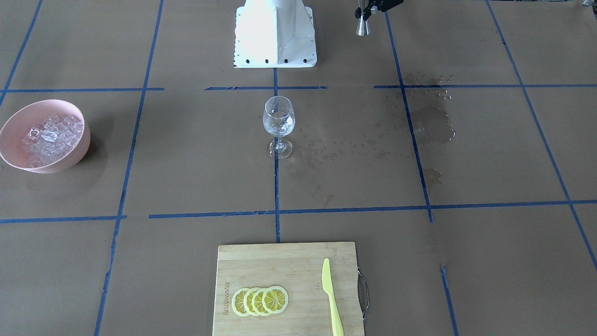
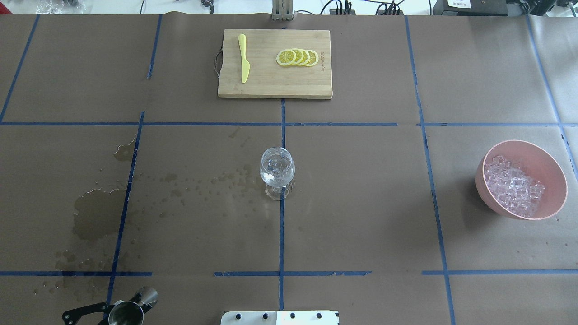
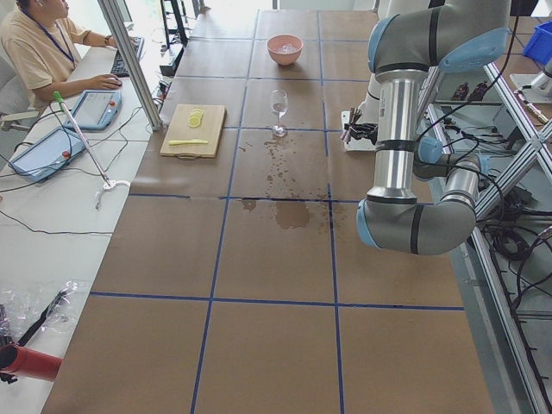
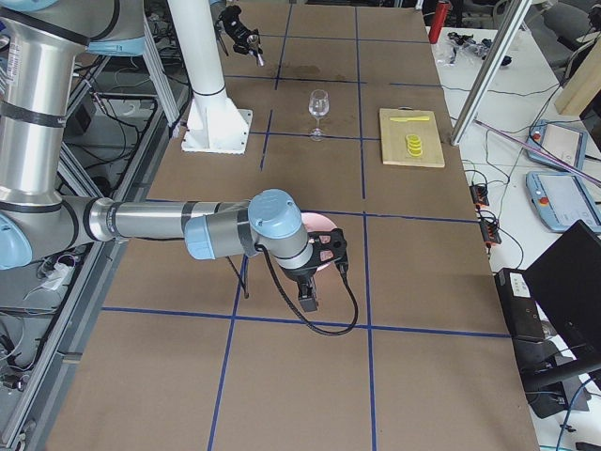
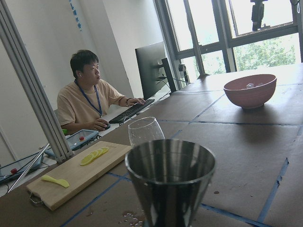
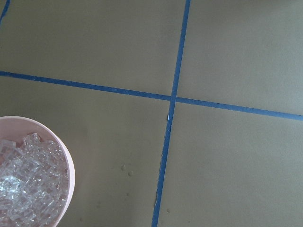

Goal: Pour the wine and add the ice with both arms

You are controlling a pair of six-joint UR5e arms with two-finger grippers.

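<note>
So:
Left gripper (image 1: 366, 10): fingers closed on the cup (image 1: 363, 27), upright, probably so nothing spills; 7 o'clock of the glass (image 2: 277, 168) from overhead.
Right gripper (image 4: 308, 301): near the bowl (image 2: 554, 168); fingers, cannot tell.
Ice (image 2: 514, 187): in the bowl, 3 o'clock of the glass.

The wine glass (image 2: 277, 171) stands mid-bench (image 2: 361, 203). Beyond it, away from the robot, lies the cutting board (image 2: 271, 85), with the knife (image 2: 244, 63) on its left and the lemon slices (image 2: 298, 57) on its right. Right of the glass sits the bowl (image 2: 556, 174), holding the ice (image 2: 512, 185). Left of the glass spreads a wet patch (image 2: 95, 216). Nearer the robot on that side, the left fingers (image 2: 88, 310) hold the jigger (image 2: 126, 312).
</note>
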